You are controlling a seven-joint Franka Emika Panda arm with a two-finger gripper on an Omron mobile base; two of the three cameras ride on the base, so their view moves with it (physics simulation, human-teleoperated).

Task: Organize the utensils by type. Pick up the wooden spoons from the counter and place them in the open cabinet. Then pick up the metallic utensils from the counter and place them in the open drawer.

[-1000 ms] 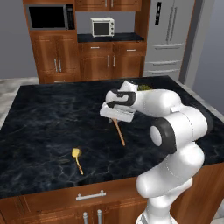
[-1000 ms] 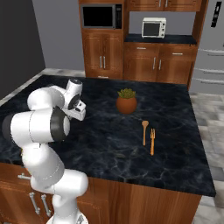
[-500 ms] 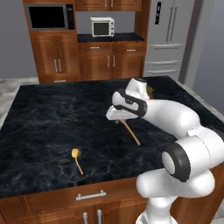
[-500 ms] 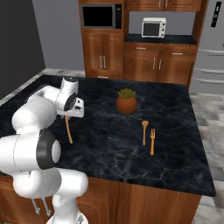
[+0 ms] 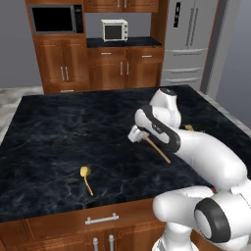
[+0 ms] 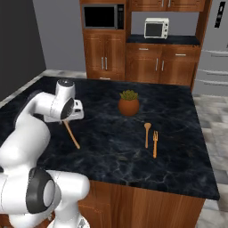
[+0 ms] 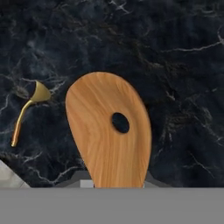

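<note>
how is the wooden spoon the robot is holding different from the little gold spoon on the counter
The held wooden spoon is brown wood, bigger, with a hole in its bowl, and is lifted off the counter. The gold spoon is shiny metal, smaller, and lies flat. Both are spoons.

Holed wooden spoon [image 7: 107,131] raised; second spoon [image 6: 147,133], fork [image 6: 155,143], gold spoon [image 5: 86,177] flat.
</note>
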